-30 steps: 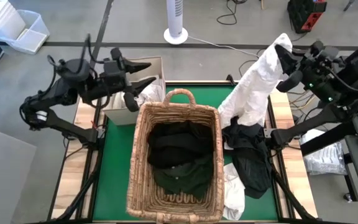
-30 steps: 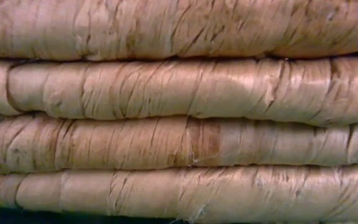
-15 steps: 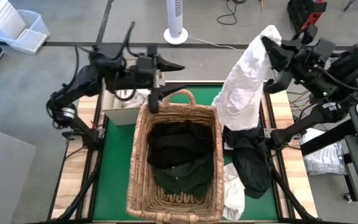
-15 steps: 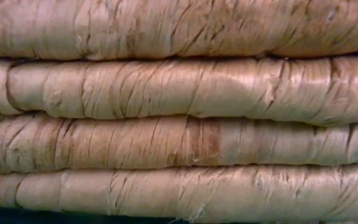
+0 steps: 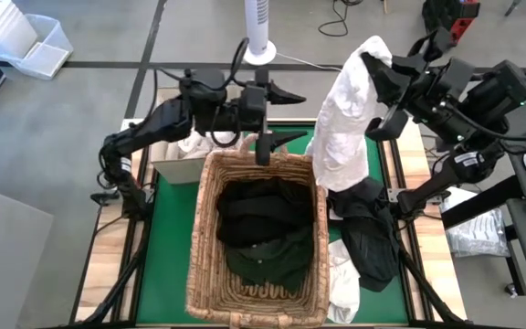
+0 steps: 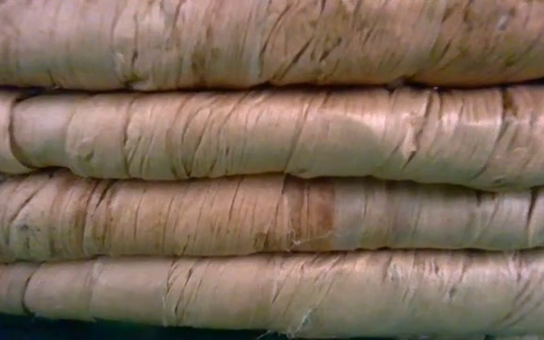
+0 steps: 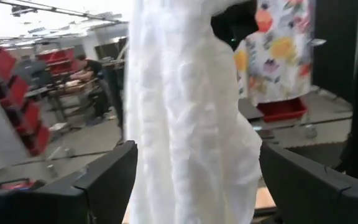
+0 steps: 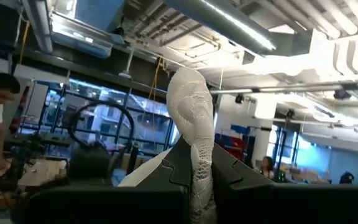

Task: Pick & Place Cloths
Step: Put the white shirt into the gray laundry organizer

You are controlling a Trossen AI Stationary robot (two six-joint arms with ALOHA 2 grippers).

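- Since a second ago the left gripper (image 5: 279, 116) has swung over the basket's (image 5: 257, 302) far rim, jaws spread wide, empty, facing the white cloth (image 5: 347, 119).
- Right gripper (image 5: 379, 68) clamps that cloth aloft, beside the basket.
- Dark cloths (image 5: 261, 228) lie inside; more cloths (image 5: 370, 239) wait beside the basket.

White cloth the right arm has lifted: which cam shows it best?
High view: the white cloth hangs whole from the right gripper. Left wrist shows a mid section, right wrist only the pinched tip, low view none.
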